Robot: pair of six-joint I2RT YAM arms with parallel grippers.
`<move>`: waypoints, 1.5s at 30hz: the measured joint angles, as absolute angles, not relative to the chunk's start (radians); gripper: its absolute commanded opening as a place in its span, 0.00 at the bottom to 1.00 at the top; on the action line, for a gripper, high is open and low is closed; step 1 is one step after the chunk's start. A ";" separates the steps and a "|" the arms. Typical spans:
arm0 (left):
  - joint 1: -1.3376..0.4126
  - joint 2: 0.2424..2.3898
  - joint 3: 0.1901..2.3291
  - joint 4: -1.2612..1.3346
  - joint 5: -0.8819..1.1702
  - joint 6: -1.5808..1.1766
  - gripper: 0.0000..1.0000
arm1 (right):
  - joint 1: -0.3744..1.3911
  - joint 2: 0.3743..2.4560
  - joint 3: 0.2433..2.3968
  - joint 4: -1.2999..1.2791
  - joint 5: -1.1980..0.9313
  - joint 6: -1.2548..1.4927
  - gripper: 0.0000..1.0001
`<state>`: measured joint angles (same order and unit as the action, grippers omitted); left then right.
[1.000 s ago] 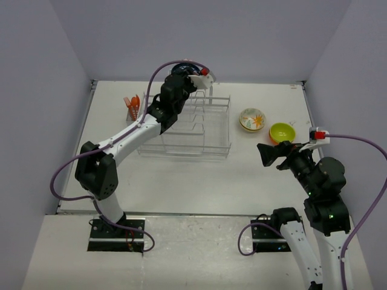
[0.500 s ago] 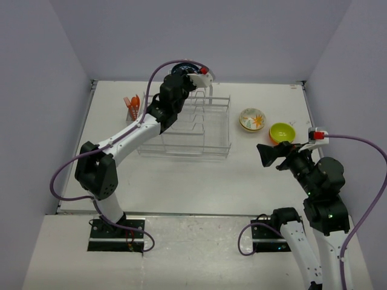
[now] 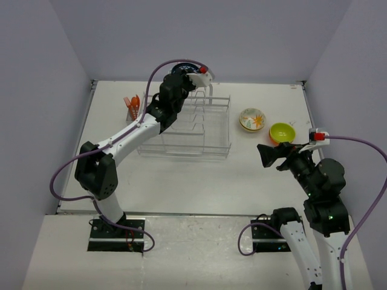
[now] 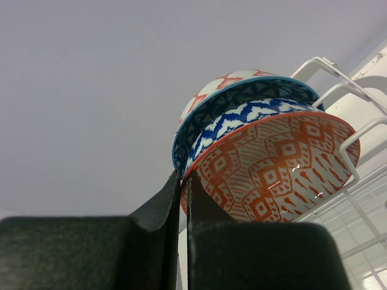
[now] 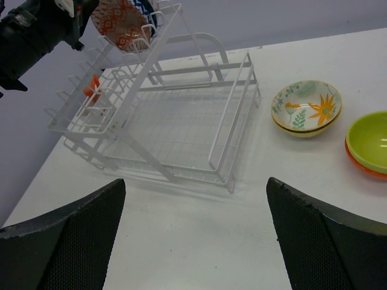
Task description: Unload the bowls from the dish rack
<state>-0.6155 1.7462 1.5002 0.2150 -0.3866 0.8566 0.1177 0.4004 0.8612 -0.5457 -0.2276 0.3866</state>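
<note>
High on the slotted upright end of the white dish rack (image 3: pixel 199 130) stand two bowls on edge. The front one is white with an orange-red pattern (image 4: pixel 272 169); close behind it is a dark blue patterned bowl (image 4: pixel 242 103). My left gripper (image 4: pixel 183 175) is shut on the front bowl's lower left rim, one finger on each side. On the table to the right lie a cream floral bowl (image 3: pixel 252 119) and a yellow-green bowl (image 3: pixel 282 132) nested in an orange-red one (image 5: pixel 363 164). My right gripper (image 5: pixel 196 232) hangs open over the table, holding nothing.
A small cup of orange utensils (image 3: pixel 132 107) stands left of the rack. The rack's low basket (image 5: pixel 181 127) holds nothing. The enclosure's walls rise close behind the rack and along both table sides.
The left jaws have closed on the bowl rim at the rack's top, and the wrist has barely shifted. The right arm has not moved.
</note>
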 measured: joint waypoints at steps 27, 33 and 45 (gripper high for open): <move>-0.652 1.746 1.501 0.269 -0.501 0.859 0.00 | 0.118 0.390 0.859 -0.545 -0.228 0.384 0.99; -0.656 1.746 1.501 0.270 -0.508 0.861 0.00 | 0.118 0.390 0.859 -0.545 -0.228 0.384 0.99; -0.662 1.745 1.497 0.298 -0.511 0.867 0.00 | 0.118 0.390 0.858 -0.545 -0.228 0.384 0.99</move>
<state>-0.6624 1.7451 1.4967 0.2981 -0.5114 0.8669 0.1177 0.3901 0.8577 -0.5449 -0.2276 0.3836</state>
